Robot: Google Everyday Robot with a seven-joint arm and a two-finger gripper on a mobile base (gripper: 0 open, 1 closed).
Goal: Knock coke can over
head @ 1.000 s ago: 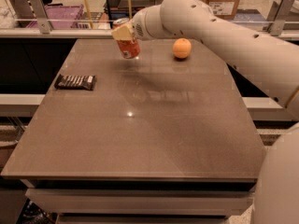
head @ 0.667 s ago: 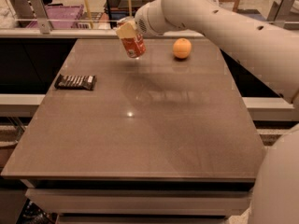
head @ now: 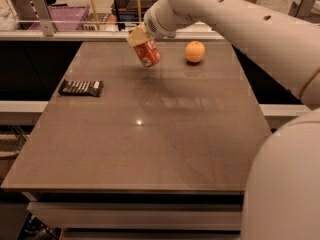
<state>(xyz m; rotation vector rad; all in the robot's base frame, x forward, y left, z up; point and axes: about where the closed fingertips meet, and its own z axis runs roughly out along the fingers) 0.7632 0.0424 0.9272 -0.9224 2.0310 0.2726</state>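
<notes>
Gripper [head: 137,35] at desk's [head: 150,149] 12 o'clock, jaw shut, holds tilted coke can [head: 148,54]: probably light, slick, dentable; push high.

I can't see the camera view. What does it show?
A white robot arm's gripper is at the top of a tilted coke can over a brown table. An orange sits nearby, and a dark snack bar lies farther left.
</notes>
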